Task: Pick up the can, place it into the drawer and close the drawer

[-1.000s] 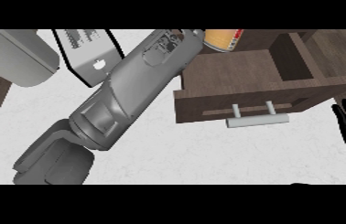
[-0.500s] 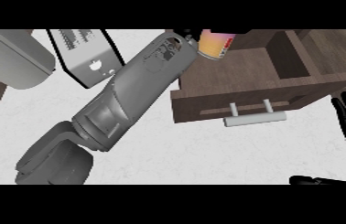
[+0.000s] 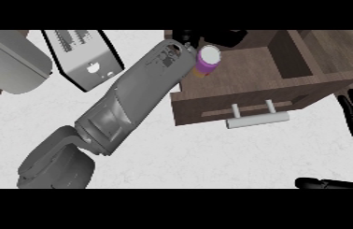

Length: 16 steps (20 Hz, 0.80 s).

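The can (image 3: 207,60), with a white lid, a purple band and an orange body, stands upright over the left inner corner of the open dark wooden drawer (image 3: 289,85). My left forearm runs from the lower left up to it. The black left hand (image 3: 226,36) sits just beyond the can at the view's top, its fingers spread and not closed round the can. The drawer's pale bar handle (image 3: 257,118) faces me. Only black fingertips of my right hand (image 3: 322,183) show, at the lower right corner and the right edge.
A grey boxy appliance (image 3: 86,60) with a vent grille stands at the back left, with a rounded grey object (image 3: 21,67) beside it. The white counter (image 3: 207,158) spreads in front of the drawer.
The can has come out from under the left hand and now appears smaller and lower, inside the drawer's left corner. The right hand's fingertips are still in view at the right.
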### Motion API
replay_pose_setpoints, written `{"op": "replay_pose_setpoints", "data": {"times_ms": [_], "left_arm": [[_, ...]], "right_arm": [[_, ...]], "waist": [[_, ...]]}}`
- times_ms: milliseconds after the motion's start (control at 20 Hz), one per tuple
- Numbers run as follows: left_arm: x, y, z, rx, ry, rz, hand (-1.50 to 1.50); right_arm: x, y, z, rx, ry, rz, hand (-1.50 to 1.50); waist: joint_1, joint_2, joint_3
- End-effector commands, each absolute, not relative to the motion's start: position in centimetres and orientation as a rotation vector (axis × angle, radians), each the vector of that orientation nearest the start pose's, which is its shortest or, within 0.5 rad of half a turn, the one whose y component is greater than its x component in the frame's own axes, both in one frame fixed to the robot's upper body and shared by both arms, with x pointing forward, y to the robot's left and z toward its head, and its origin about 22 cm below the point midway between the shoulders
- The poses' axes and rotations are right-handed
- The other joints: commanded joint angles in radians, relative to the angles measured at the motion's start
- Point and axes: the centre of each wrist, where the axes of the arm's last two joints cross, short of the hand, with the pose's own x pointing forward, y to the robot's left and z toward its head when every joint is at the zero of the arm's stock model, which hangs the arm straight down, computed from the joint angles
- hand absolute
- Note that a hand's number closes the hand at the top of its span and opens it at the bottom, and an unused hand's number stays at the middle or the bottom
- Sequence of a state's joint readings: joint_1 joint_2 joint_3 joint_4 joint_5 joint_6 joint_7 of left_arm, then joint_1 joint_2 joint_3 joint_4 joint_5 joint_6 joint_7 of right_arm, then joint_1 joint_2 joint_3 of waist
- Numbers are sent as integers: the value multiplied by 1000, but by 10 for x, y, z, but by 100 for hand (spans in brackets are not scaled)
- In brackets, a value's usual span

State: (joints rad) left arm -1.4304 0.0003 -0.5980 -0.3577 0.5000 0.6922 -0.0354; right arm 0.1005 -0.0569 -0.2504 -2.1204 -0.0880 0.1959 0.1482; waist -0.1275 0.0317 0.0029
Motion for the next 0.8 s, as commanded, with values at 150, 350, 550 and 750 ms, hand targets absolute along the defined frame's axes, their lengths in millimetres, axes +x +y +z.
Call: {"op": "replay_pose_setpoints", "data": {"times_ms": [150, 350, 550, 750], "left_arm": [[428, -5, 161, 357, -1783, -210, -150], [429, -6, 165, 336, -1774, -184, -150], [430, -4, 163, 330, -1765, -146, -150], [428, -4, 161, 289, -1759, -123, -150]], "right_arm": [[184, -298, 123, -137, -1890, 55, -150], [178, -286, 122, -148, -1894, 78, -150], [174, -297, 134, -274, -1958, 177, -150], [180, -289, 150, -388, -2004, 284, -150]], "waist": [[-15, 1, 0], [-2, -3, -1], [-6, -1, -1], [11, -1, -2]]}}
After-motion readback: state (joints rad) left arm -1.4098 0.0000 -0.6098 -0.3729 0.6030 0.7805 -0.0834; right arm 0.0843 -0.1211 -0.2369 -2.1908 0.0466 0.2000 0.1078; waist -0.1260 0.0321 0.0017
